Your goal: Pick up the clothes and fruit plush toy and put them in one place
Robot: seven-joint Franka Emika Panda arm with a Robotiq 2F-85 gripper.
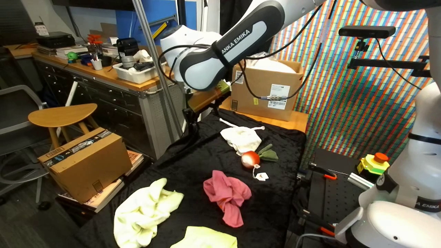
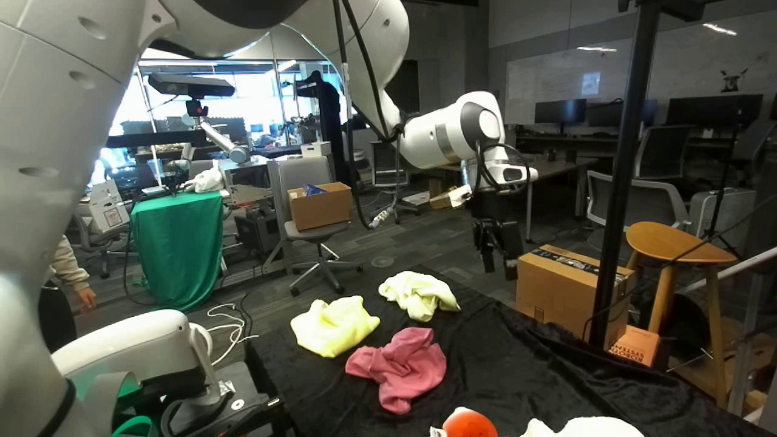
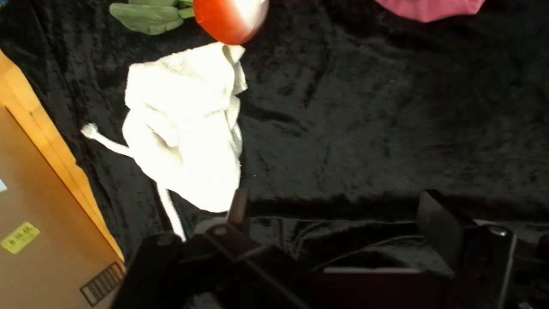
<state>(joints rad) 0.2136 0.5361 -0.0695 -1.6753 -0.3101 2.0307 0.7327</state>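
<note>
A red-and-white fruit plush toy [image 1: 250, 159] with green leaves and a paper tag lies on a black cloth, touching or very close to a crumpled white garment [image 1: 243, 137] with white cords. A pink garment [image 1: 227, 194] lies nearer the middle. A pale green garment [image 1: 146, 213] and a yellow one [image 1: 206, 237] lie farther along. In the wrist view the white garment [image 3: 184, 124], the toy [image 3: 229, 19] and the pink edge [image 3: 431, 6] show. My gripper [image 3: 334, 210] is open and empty above the black cloth, its left finger beside the white garment in that view. It also hangs high in an exterior view [image 2: 498, 261].
A large cardboard box [image 1: 265, 89] stands behind the table's far end. Another box [image 1: 86, 163] sits on books beside the table. A metal pole [image 1: 155, 58] rises at the table's side. An emergency stop [image 1: 373, 163] is near the robot base.
</note>
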